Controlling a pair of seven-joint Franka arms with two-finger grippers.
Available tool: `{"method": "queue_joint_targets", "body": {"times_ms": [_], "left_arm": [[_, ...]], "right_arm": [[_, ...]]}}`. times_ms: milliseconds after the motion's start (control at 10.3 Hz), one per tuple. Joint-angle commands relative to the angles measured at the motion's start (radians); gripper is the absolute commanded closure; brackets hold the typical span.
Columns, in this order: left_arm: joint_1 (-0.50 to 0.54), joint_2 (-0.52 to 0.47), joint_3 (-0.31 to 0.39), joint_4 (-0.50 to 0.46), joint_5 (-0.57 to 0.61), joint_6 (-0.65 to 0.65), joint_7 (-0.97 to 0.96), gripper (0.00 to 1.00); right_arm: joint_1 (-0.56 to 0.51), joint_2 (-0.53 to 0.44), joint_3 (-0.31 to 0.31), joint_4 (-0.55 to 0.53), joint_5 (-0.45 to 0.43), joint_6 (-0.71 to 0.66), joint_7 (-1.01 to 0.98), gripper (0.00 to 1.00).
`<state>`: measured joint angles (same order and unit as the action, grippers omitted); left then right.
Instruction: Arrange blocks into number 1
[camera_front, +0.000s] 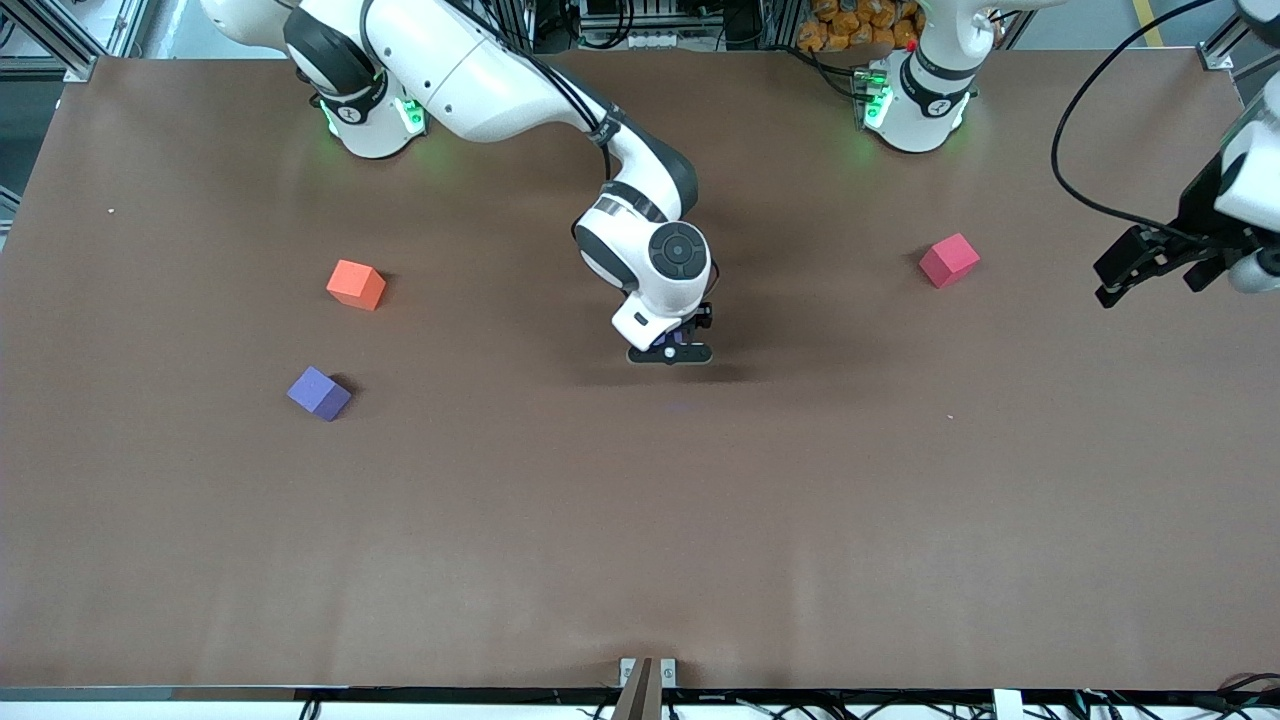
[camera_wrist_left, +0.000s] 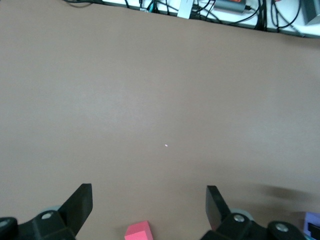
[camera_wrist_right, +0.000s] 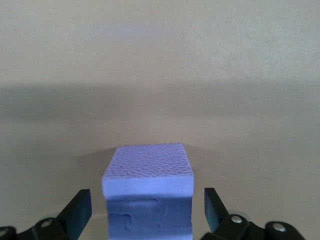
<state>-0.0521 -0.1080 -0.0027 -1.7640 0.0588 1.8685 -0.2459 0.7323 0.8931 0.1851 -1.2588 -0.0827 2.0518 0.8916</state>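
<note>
**Stock card: blocks for the figure 1, four on the table**

Clock directions read on the front view, dial centred on the right claw.

- Right claw (camera_front: 672, 352): low at mid-table, around the centre block (camera_wrist_right: 148, 175). Its fingers (camera_wrist_right: 75, 207) stand apart with a clear gap on each side of the block, so it grips nothing. The block appears to sit on the table (camera_front: 640, 560).
- Left claw (camera_front: 1115, 280): near 3 o'clock, in the air over the left arm's end of the table, jaws wide and empty. That arm waits.

**Step in hand, as I judge it:** setting down the first piece of the figure. Lift the right claw straight up. Any sideways drift or twist would let a finger catch the block and skew it. Go for the next block only once you are well clear.

**Count:**
- Centre block, bluish purple: one.
- Orange block (camera_front: 356, 284): one, just past 9 o'clock.
- Purple block (camera_front: 319, 392): one, just short of 9 o'clock.
- Pink block (camera_front: 949, 260): one, between 2 and 3 o'clock.
- No other blocks in view.
</note>
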Motion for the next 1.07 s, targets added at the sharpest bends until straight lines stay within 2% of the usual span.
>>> {"method": "queue_joint_targets", "body": {"times_ms": [0, 291, 485, 582, 679, 970], "left_arm": [[0.001, -0.002, 0.004, 0.029, -0.031, -0.052, 0.011, 0.00], [0.006, 0.005, 0.015, 0.077, -0.039, -0.138, 0.222, 0.00], [0.008, 0.007, 0.015, 0.080, -0.042, -0.158, 0.261, 0.00], [0.008, 0.013, 0.015, 0.081, -0.042, -0.163, 0.261, 0.00], [0.011, 0.013, 0.015, 0.086, -0.043, -0.169, 0.261, 0.00], [0.021, 0.027, 0.023, 0.121, -0.106, -0.204, 0.249, 0.00]], "right_arm": [[-0.029, -0.089, -0.004, 0.015, 0.008, -0.108, -0.006, 0.00], [-0.154, -0.271, -0.004, 0.004, 0.015, -0.235, -0.010, 0.00], [-0.246, -0.386, -0.006, -0.001, 0.014, -0.332, -0.028, 0.00], [-0.279, -0.445, -0.018, -0.016, 0.011, -0.367, -0.089, 0.00], [-0.303, -0.500, -0.063, -0.040, 0.012, -0.375, -0.183, 0.00], [-0.485, -0.638, -0.079, -0.067, 0.015, -0.445, -0.470, 0.00]]}}
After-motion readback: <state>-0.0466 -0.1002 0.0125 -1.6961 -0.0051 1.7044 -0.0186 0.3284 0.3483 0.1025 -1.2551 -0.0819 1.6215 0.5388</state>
